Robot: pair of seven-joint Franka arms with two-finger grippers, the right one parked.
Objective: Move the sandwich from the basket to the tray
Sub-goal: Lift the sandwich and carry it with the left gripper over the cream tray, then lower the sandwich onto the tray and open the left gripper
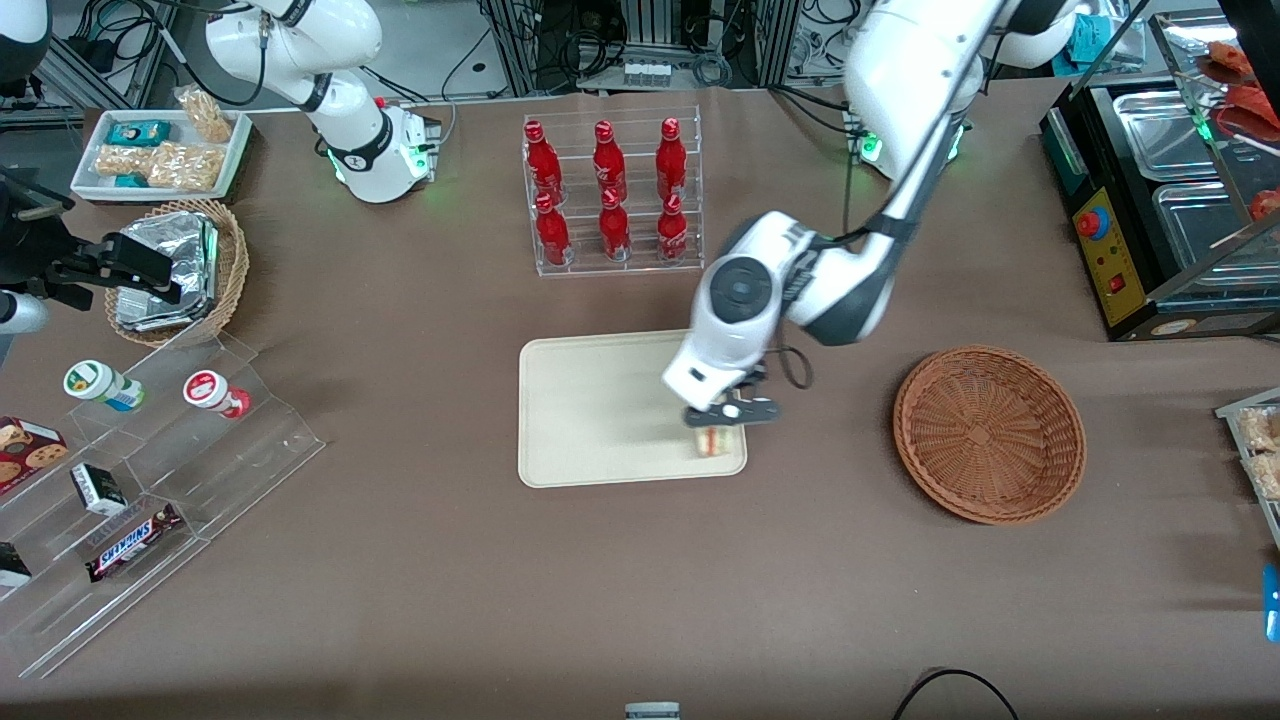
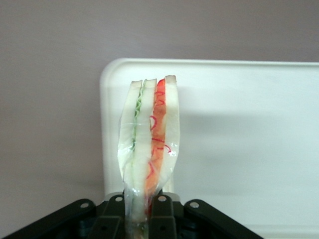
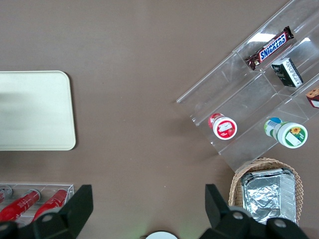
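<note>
White sandwich [image 2: 148,134] layered green, red-orange; cream tray [image 1: 580,420]; reddish-brown woven basket [image 1: 988,433]; black pincer [image 1: 722,417]

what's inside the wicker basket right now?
Nothing visible: the basket shows only bare weave, with none of its interior covered. The sandwich is over the tray, clamped in the end effector.

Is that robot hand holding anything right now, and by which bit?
Yes: the end effector, over the tray, pinches the wrapped sandwich by one end.
</note>
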